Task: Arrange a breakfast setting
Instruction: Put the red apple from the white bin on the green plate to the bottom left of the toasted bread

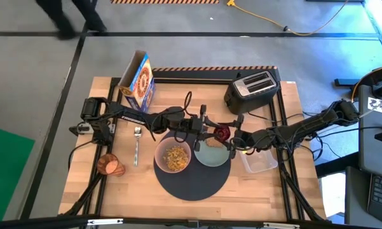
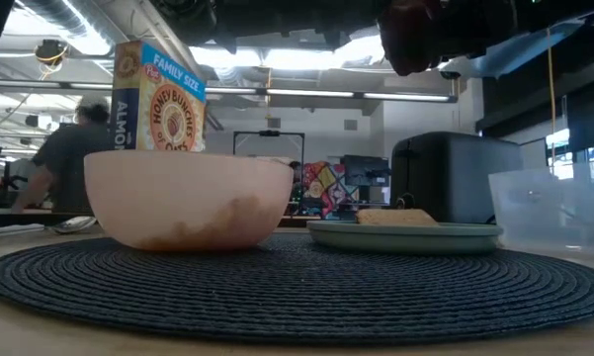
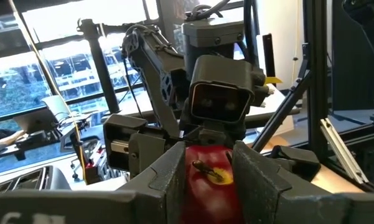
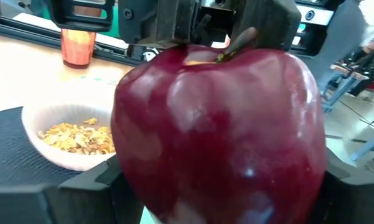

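A small red apple [image 1: 222, 133] hangs in the air between my two grippers, above the far rim of the pale green plate [image 1: 213, 154]; it also shows in the low view [image 2: 420, 40]. My left gripper [image 3: 208, 186] comes from the left and my right gripper [image 4: 218, 205] from the right, and both are shut on the apple. The pink bowl [image 1: 173, 157] with cereal and the plate with a toast slice [image 2: 395, 216] rest on the round dark mat [image 1: 192, 181]. The spoon [image 1: 137, 143] and the amber cup [image 1: 108, 164] sit on the table left of the mat. My left gripper pinches the apple at its stem end [image 3: 205, 169] between its two fingers [image 3: 168, 177], coming level from the table's left. The apple is lifted clear of the plate. My right gripper has the apple's two sides [image 4: 130, 168] between its fingers [image 4: 81, 196], coming level from the table's right, opposite the stem end. The apple fills the space between them.
A black toaster [image 1: 253, 89] stands at the far right and a cereal box [image 1: 138, 81] at the far left. A clear plastic container [image 1: 259, 160] sits right of the mat. A person [image 2: 69, 158] shows in the room behind.
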You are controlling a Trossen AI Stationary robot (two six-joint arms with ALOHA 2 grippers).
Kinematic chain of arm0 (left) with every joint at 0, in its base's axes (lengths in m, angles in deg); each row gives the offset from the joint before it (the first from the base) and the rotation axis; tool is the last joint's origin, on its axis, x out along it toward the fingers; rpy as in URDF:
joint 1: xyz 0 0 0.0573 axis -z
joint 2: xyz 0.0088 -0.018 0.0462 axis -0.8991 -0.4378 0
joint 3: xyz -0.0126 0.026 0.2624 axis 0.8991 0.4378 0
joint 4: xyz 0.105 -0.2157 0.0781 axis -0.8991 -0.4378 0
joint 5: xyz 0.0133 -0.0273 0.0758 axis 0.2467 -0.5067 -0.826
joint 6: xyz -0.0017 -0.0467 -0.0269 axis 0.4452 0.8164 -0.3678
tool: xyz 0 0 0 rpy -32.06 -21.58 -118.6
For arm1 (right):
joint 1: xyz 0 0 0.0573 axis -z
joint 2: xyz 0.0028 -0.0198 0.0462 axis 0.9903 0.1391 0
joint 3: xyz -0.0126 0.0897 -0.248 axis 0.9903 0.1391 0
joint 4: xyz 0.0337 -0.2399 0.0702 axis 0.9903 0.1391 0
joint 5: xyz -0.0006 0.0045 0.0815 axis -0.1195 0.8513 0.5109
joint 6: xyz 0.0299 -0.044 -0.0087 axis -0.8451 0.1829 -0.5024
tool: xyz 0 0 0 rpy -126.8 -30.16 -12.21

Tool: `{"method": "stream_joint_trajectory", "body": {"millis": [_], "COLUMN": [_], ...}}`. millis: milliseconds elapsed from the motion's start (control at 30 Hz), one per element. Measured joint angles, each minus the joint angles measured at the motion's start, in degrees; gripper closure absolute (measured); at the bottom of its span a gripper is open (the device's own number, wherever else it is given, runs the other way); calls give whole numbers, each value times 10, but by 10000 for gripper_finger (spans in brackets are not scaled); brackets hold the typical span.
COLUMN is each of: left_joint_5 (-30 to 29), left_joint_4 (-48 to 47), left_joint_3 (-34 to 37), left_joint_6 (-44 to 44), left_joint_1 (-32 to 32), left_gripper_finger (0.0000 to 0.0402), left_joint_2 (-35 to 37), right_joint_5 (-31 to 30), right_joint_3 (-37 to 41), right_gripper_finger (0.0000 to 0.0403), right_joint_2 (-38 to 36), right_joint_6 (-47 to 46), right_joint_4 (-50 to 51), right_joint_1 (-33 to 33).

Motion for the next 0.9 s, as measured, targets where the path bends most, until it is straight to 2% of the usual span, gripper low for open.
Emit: {"method": "stream_joint_trajectory", "body": {"millis": [267,433,500,567,900], "left_joint_5": [-24,5,-3,-27,-81], "left_joint_4": [1,-31,-48,-46,-75], "left_joint_3": [0,5,5,-8,-12], "left_joint_6": [-14,-19,-29,-38,-41], "left_joint_1": [0,9,13,12,13], "left_gripper_finger": [284,285,285,285,284], "left_joint_2": [0,-5,-12,-13,2], "right_joint_5": [-41,-126,-131,-106,-115], "right_joint_3": [0,-7,-6,-5,-4], "right_gripper_finger": [123,123,123,123,123], "right_joint_2": [0,12,14,18,15], "right_joint_6": [-1,2,15,24,24], "right_joint_4": [-8,-58,-65,-58,-37], "right_joint_1": [0,4,4,3,2]}}
